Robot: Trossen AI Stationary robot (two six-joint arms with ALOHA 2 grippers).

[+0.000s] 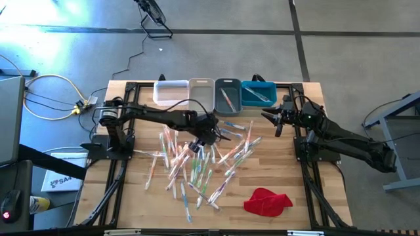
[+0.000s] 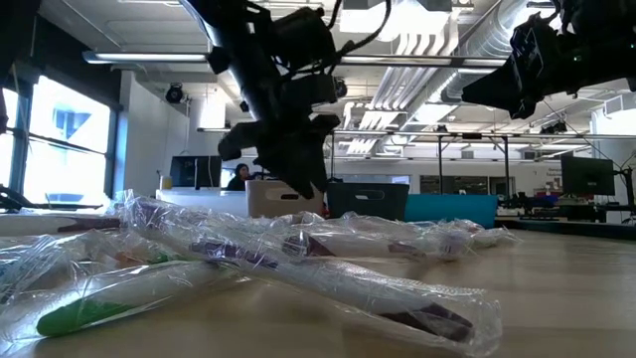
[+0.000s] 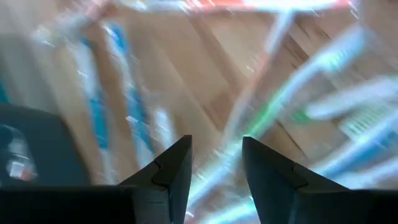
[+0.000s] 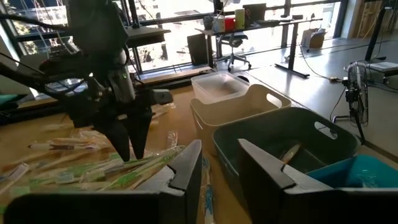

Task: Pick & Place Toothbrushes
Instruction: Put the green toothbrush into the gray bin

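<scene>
Your left gripper (image 1: 199, 143) hangs over the middle of the toothbrushes (image 1: 197, 164), fingers (image 3: 174, 171) spread with nothing between them; the wrist view past them is motion-blurred. Your right gripper (image 1: 277, 121) waits at about three o'clock from it, beside the blue bin (image 1: 258, 93), fingers (image 4: 186, 165) parted and empty.

The toothbrushes lie scattered and crossed on the table (image 1: 131, 196), spreading from the centre toward seven o'clock. A few already lie in the grey bin (image 1: 227, 95) and the blue bin, at twelve to one o'clock.

Handling, as a judgement: each brush is probably light, with a stiff, thin plastic handle inside a loose, crinkled clear wrapper. Expect the film to be slippery and to crumple. Pinch across the handle at mid-length, not the empty wrapper ends. Choose one lying clear at the pile's edge, since overlapping neighbours may lift with it.

Other things: wooden slatted tabletop; smooth rectangular bins, the white bin (image 1: 170, 92) and beige bin (image 1: 201, 93) beside the grey; a soft, crumpled red cloth (image 1: 267, 200) at five o'clock.
</scene>
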